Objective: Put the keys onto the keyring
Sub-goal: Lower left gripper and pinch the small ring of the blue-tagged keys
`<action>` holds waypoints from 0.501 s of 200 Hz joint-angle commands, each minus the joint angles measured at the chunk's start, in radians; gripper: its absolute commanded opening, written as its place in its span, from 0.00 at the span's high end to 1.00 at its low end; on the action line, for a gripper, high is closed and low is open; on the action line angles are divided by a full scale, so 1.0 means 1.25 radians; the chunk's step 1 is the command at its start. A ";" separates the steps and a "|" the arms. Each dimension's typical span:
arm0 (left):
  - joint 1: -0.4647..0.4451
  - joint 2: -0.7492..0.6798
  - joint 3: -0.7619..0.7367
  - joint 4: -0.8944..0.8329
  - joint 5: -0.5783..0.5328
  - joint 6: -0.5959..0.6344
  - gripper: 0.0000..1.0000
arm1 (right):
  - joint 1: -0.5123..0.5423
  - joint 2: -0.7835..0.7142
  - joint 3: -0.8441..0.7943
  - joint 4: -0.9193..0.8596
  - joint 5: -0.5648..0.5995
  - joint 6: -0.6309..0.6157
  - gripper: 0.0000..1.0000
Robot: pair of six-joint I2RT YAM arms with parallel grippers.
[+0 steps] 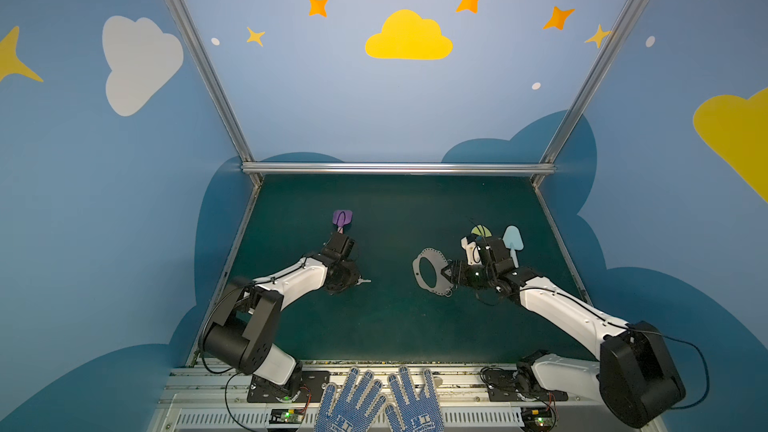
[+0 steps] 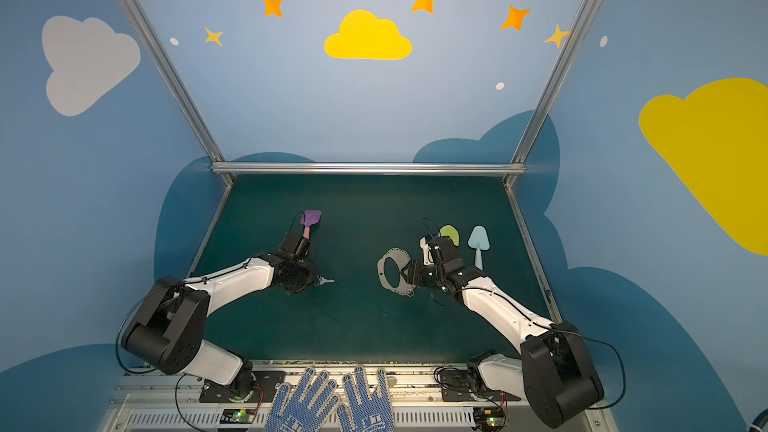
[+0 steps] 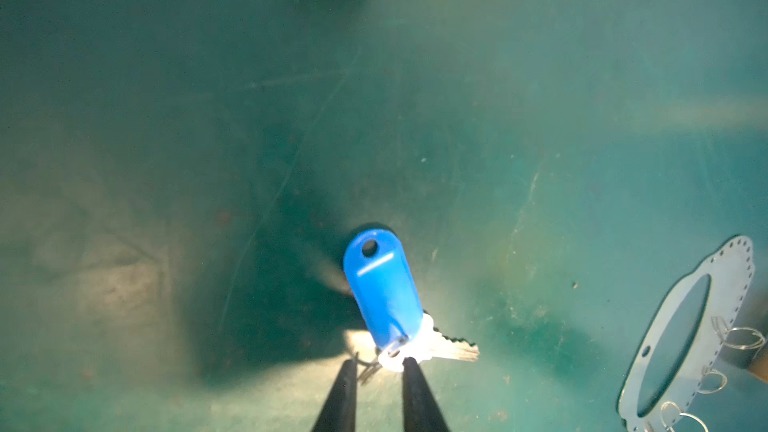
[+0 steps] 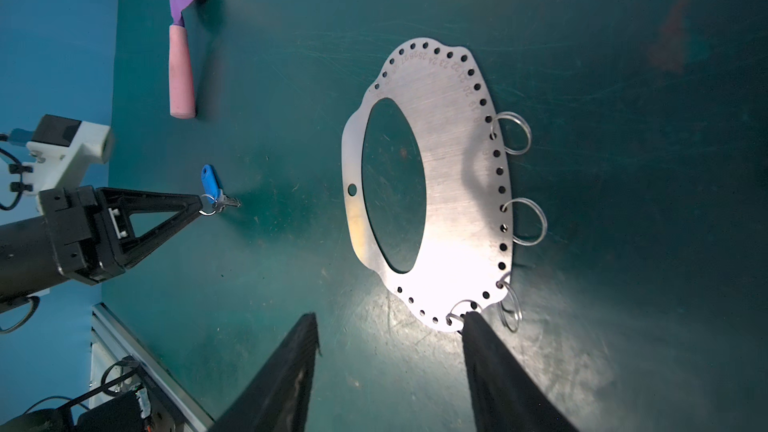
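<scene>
The keys (image 3: 382,284), a silver key on a blue tag, sit at my left gripper (image 3: 379,363). Its jaws are nearly together, with the key's small wire ring and head pinched between them. The tag tilts up off the green mat. In both top views the key's tip (image 1: 365,281) (image 2: 328,281) pokes out past the left gripper (image 1: 358,280). The keyring (image 4: 453,160), a flat grey oval band with edge holes and wire rings, lies on the mat right of centre (image 1: 424,253). My right gripper (image 4: 390,320) is open at its near edge, with one fingertip (image 4: 471,320) against a wire ring.
A purple shovel with a pink handle (image 1: 342,218) lies just behind the left gripper. A yellow-green shovel (image 1: 481,230) and a light blue one (image 1: 512,238) lie behind the right wrist. Blue dotted gloves (image 1: 374,401) rest on the front rail. Walls enclose the mat.
</scene>
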State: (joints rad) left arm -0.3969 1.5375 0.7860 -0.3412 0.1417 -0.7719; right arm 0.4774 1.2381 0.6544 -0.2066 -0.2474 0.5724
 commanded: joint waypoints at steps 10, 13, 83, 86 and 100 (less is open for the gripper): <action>-0.003 0.018 0.028 -0.014 -0.014 0.018 0.85 | 0.011 0.006 0.011 0.011 0.010 0.008 0.42; -0.003 0.019 0.028 -0.014 -0.014 0.019 0.87 | 0.012 0.006 0.011 0.012 0.011 0.008 0.42; -0.012 0.026 0.048 -0.033 -0.038 0.033 0.76 | 0.021 0.010 0.012 0.020 0.011 0.007 0.42; -0.012 0.026 0.049 -0.035 -0.042 0.033 0.76 | 0.021 0.010 0.012 0.020 0.011 0.007 0.42; -0.012 0.031 0.051 -0.043 -0.057 0.032 0.74 | 0.022 0.010 0.011 0.021 0.011 0.008 0.42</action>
State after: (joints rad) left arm -0.4088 1.5566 0.8265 -0.3538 0.1207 -0.7433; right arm 0.4976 1.2461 0.6544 -0.1967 -0.2436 0.5793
